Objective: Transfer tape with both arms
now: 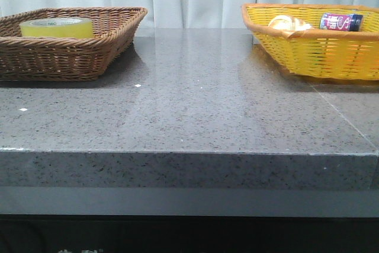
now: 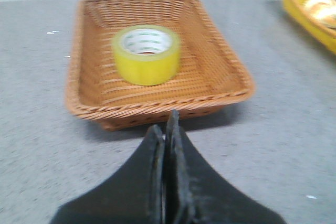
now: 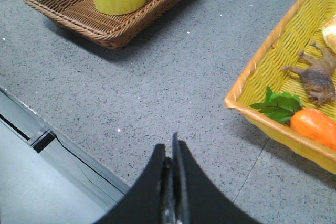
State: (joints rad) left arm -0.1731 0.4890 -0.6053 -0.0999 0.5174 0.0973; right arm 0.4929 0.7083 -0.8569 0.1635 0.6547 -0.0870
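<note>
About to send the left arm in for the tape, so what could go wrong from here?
1. The left gripper is shut; unless it opens first, it will likely just shove the tape around.
2. The tape lies flat inside the brown basket; the raised wicker rim may catch the fingers or shift the basket.
3. The roll is wide, so the handover to the shut right gripper could slip.

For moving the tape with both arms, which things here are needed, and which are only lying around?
Needed:
tape, lying flat in the brown basket
left gripper, shut
right gripper, shut

Only lying around, all in the yellow basket:
purple can
toy carrot
brown animal figure
</note>
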